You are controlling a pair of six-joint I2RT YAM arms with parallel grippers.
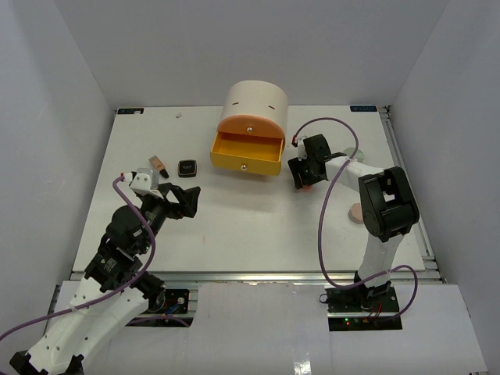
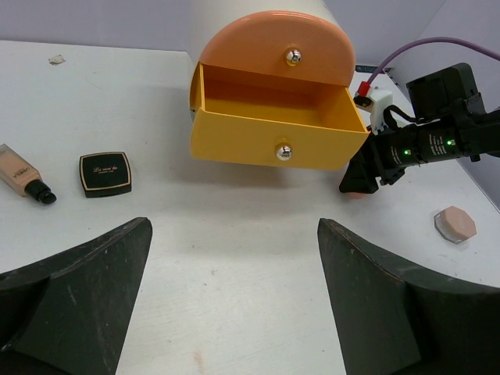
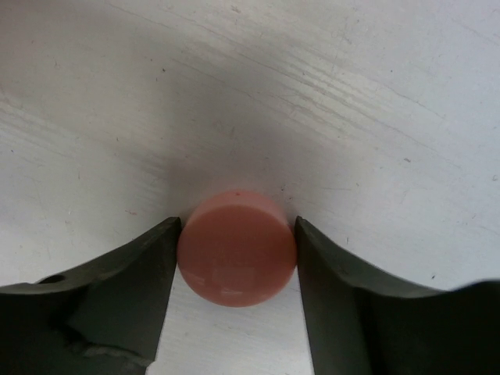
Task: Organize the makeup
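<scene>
The drawer unit (image 1: 251, 109) stands at the back middle of the table (image 1: 234, 234). Its lower drawer (image 2: 273, 129), yellow, is pulled out towards the arms, and what shows of its inside is bare. The upper drawer (image 2: 273, 58), orange with a metal knob, is closed.

The right fingers (image 3: 117, 305) are down at the table just right of the open drawer's front corner. They are clenched on the pink compact (image 3: 237, 248), one pad against each side of it. The compact lies flat on the table between them.

The left fingers (image 2: 86, 297) are spread wide with nothing between them. They hang over the table's left half, pointing towards the drawer.

The rest of the makeup lies loose on the table:
- The black compact (image 2: 105, 173) lies flat to the left of the drawer, ahead of the left fingers.
- The bottle (image 2: 23, 173), tan with a dark cap, lies on its side just left of the black compact, apart from it.
- The peach compact (image 1: 355, 212) lies near the right edge, close beside the right arm's upright link.

A small white scrap (image 2: 56, 58) lies near the back edge, left of the unit.

The widest bare stretch of table runs in front of the open drawer, between the two arms.
</scene>
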